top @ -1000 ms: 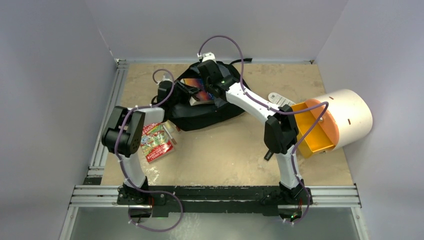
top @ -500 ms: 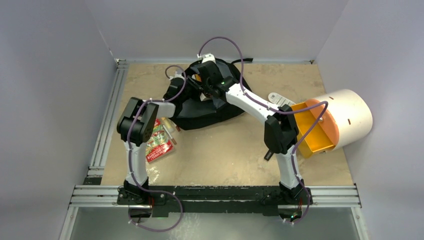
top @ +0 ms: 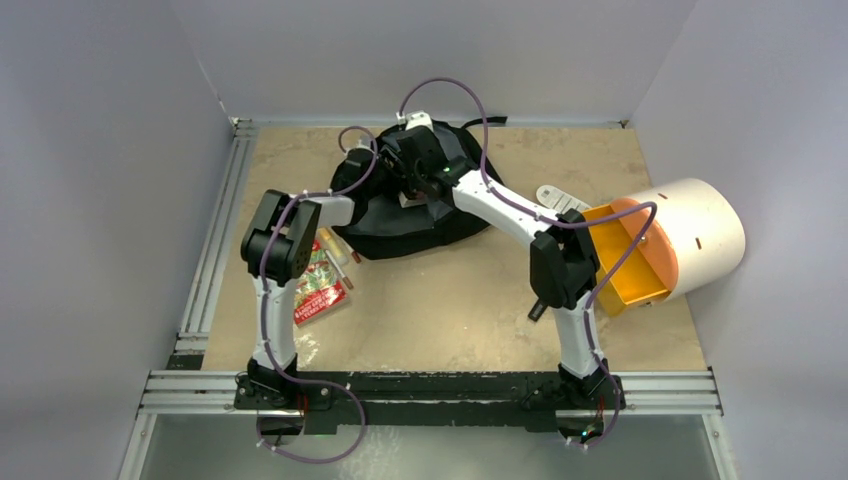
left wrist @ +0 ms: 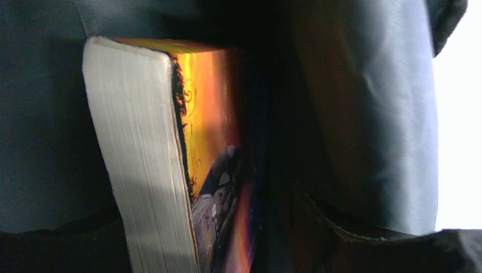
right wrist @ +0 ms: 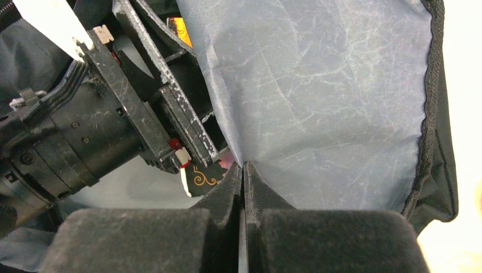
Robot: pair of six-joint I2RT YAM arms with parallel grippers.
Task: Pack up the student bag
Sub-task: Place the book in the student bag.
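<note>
On the worktop (top: 450, 310), a red snack packet (top: 318, 285) lies just near-left of the student bag (top: 400, 232), which sits toward the far side. Only the right wrist view shows the right gripper (right wrist: 243, 170) pressed together on the bag's grey lining, at its mouth. The left gripper (top: 383, 168) is just beside it inside the bag; it is spread. Only the left wrist view shows a book (left wrist: 142, 159) on edge against the lining.
</note>
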